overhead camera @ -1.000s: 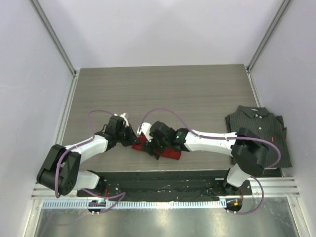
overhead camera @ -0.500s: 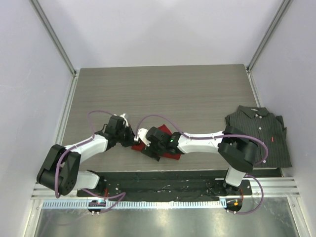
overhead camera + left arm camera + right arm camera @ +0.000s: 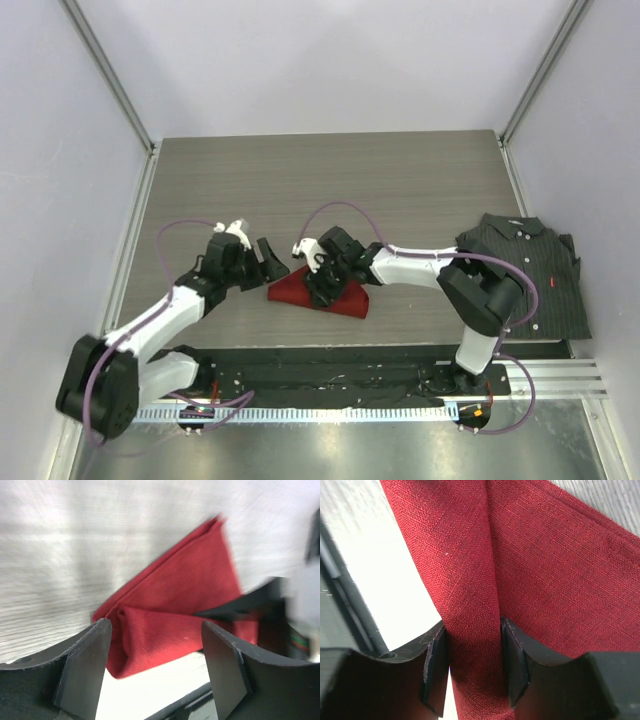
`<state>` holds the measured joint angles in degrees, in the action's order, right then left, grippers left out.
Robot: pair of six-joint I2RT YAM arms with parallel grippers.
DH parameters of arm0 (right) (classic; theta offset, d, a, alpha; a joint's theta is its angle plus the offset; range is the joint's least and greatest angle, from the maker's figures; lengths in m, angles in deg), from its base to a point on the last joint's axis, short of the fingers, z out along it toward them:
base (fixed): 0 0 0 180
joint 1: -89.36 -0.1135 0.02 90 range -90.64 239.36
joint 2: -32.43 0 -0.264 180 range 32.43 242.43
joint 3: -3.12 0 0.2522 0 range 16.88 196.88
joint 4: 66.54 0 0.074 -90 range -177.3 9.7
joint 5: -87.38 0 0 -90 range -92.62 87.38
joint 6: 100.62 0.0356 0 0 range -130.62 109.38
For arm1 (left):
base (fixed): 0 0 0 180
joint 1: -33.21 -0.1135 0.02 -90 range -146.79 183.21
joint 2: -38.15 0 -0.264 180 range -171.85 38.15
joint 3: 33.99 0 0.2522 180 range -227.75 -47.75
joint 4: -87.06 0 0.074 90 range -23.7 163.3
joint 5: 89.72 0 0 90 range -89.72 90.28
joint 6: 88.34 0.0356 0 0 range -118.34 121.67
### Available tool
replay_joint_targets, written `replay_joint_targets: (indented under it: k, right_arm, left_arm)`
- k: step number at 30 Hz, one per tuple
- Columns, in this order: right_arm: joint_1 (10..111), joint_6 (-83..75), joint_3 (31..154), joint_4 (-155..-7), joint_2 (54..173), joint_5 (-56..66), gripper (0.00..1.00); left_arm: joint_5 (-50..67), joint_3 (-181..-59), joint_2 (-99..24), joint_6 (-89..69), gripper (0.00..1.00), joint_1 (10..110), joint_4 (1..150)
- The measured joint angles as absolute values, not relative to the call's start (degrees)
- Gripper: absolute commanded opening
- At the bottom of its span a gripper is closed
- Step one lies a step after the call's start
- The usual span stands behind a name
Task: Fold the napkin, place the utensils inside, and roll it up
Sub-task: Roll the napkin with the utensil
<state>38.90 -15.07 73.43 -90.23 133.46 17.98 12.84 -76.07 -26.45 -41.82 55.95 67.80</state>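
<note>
**Right claw pinches a ridge of the red napkin; left claw stands spread beside it**

Top external view: the napkin (image 3: pixel 345 298) lies folded into a flat, roughly triangular wedge on the grey wood-grain table (image 3: pixel 330 180), near its front edge and about midway across. The right gripper (image 3: pixel 322 288) is down on the middle of the wedge, its arm reaching in from the right. The left gripper (image 3: pixel 270 258) sits just beside the wedge's left corner, apart from the cloth. A dark striped shirt (image 3: pixel 525 275) lies folded at the table's right edge, well apart from the napkin.

Left wrist view: the left gripper (image 3: pixel 157 630) has its fingers (image 3: pixel 85 665) standing wide apart, with nothing caught between the pads. The napkin (image 3: pixel 190 590) lies ahead of them on the table, its layered edges stacked along the left side. The right gripper (image 3: pixel 265 610) shows as a dark blur on the cloth's right end.

Right wrist view: the right gripper (image 3: pixel 472 660) has its fingers (image 3: pixel 436 670) pressed against either side of a raised ridge of the napkin (image 3: pixel 555 565), pinching the cloth between the pads. The rest of the napkin spreads flat to the right.
</note>
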Motion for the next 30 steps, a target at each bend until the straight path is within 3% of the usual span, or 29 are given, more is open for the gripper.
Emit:
replay_joint_targets:
  k: [7,17,28,29,30]
  right_arm:
    - [43.5,-12.1,74.1,-87.4,137.1,32.0,0.46]
    - [47.4,-6.2,76.4,-84.3,143.7,46.7,0.46]
    - [48.3,-4.0,76.8,-82.5,146.4,52.2,0.46]
    - [48.4,-3.9,76.8,-82.4,146.4,52.3,0.46]
    - [48.4,-3.9,76.8,-82.4,146.4,52.4,0.46]
  left_arm:
    - [8.0,-73.9,-13.9,-40.3,0.71,56.0,67.3]
    - [10.2,-68.6,-13.6,-39.7,0.60,56.0,67.5]
    - [11.4,-64.7,-16.0,-39.9,0.48,56.0,74.1]
    - [11.5,-64.4,-16.5,-39.9,0.45,56.0,75.0]
    - [11.8,-63.9,-17.3,-39.9,0.36,56.0,76.4]
